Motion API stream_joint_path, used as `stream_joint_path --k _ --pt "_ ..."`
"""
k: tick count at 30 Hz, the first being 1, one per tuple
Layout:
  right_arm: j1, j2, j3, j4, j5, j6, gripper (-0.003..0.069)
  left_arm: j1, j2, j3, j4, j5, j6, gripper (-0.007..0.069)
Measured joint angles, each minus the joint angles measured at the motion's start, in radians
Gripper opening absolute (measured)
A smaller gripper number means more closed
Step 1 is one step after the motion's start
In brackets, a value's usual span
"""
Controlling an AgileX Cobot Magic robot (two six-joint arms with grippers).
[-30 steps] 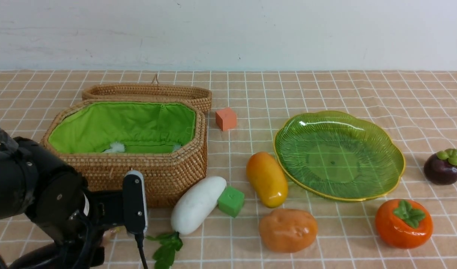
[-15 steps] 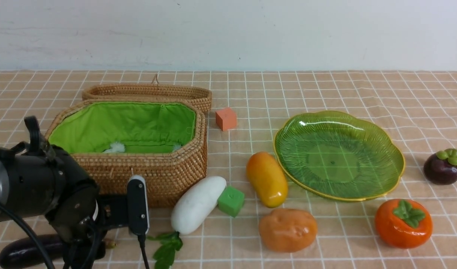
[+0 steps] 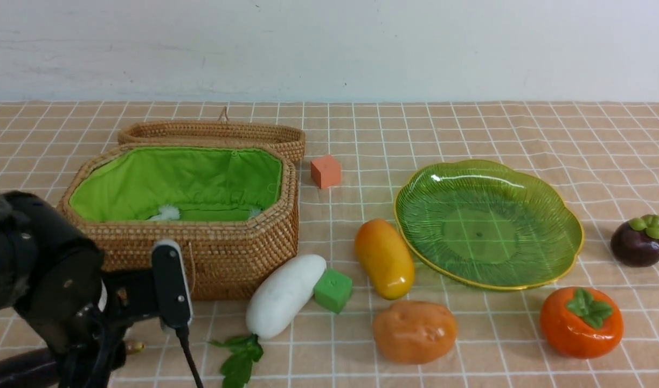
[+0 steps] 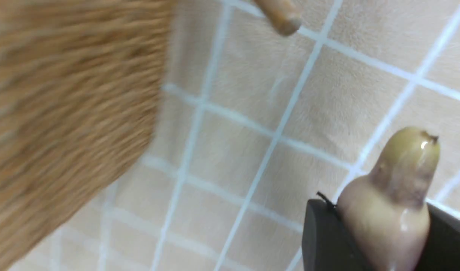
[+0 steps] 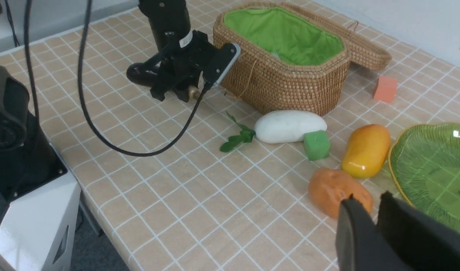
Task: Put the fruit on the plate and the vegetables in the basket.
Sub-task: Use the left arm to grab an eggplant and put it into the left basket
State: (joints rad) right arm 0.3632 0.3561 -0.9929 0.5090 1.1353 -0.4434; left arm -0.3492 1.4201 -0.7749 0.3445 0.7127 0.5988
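My left gripper (image 4: pixel 380 210) is shut on the pale stem end of the dark purple eggplant (image 3: pixel 16 372), low over the cloth just in front of the basket (image 3: pixel 237 253). From the right wrist, that gripper (image 5: pixel 184 92) hides most of the eggplant (image 5: pixel 139 73). The white radish (image 3: pixel 286 295), potato (image 3: pixel 414 331) and mango (image 3: pixel 385 258) lie between basket and plate (image 3: pixel 577 237). The persimmon (image 3: pixel 581 322) and mangosteen (image 3: pixel 639 241) sit to the plate's right. My right gripper (image 5: pixel 367 197) hangs slightly open and empty, high above the potato (image 5: pixel 337 190).
The shallow wicker lid (image 3: pixel 210 132) leans behind the basket. An orange cube (image 3: pixel 325 171) sits to the plate's left, and a green cube (image 3: pixel 333 291) touches the radish. The left arm's cable (image 5: pixel 113 148) trails over the cloth. The table's near edge is close by.
The left wrist has shifted left and slightly up. The eggplant's dark body still shows at the lower left edge. Nothing else moved.
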Motion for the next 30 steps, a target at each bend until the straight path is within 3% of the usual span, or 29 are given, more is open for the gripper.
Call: stream_joint_path --k 4,9,14,22,24,30 --pt "0.0 0.0 0.0 0.0 -0.088 0.0 0.0106 0.0 -0.186 -0.033 -0.011 -0.023 0.003 0.0242" --pt "0.0 0.0 0.0 0.0 -0.271 0.0 0.0106 0.0 -0.271 -0.197 -0.018 -0.159 0.034 0.0242" --pt "0.0 0.0 0.0 0.013 -0.359 0.0 0.0106 0.0 -0.173 -0.324 -0.075 -0.28 0.061 0.0242" --pt "0.0 0.0 0.0 0.043 -0.333 0.0 0.0106 0.0 0.067 -0.389 -0.072 -0.404 0.133 0.0255" --pt "0.0 0.0 0.0 0.049 -0.317 0.0 0.0106 0.0 0.1 -0.389 -0.048 -0.445 0.138 0.0313" --pt "0.0 0.0 0.0 0.051 -0.294 0.03 0.0106 0.0 0.12 -0.391 -0.016 -0.472 0.138 0.0592"
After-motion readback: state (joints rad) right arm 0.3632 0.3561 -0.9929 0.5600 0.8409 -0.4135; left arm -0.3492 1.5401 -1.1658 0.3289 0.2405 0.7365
